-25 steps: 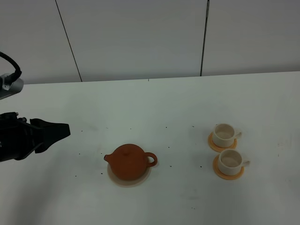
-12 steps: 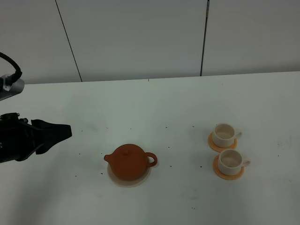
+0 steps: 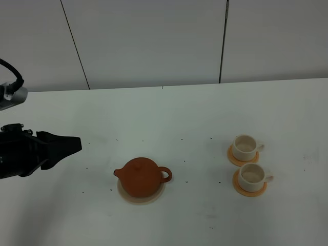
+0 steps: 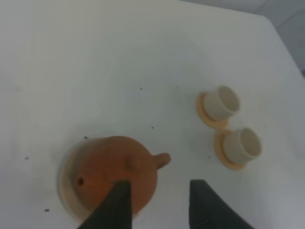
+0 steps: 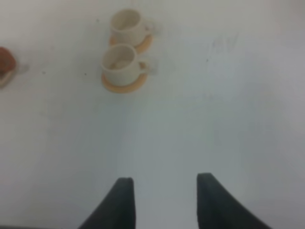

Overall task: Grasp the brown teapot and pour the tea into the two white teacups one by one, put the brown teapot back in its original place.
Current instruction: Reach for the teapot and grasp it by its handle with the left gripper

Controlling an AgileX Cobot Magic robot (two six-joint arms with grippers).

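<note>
White tabletop [image 3: 179,113] carries the brown teapot [image 3: 141,177] on its pale trivet [image 3: 124,197], well apart from the left claw [image 3: 77,144], which stands parted and empty; rigid, likely heavy and brittle clay, best pinched at the loop handle [image 3: 165,174].

Brown teapot [image 3: 142,176] sits on beige trivet [image 3: 139,201], L arm [image 3: 31,152] well apart; 2 white teacups [image 3: 245,147] [image 3: 251,176] on orange coasters [image 3: 233,159] [image 3: 251,193].
</note>
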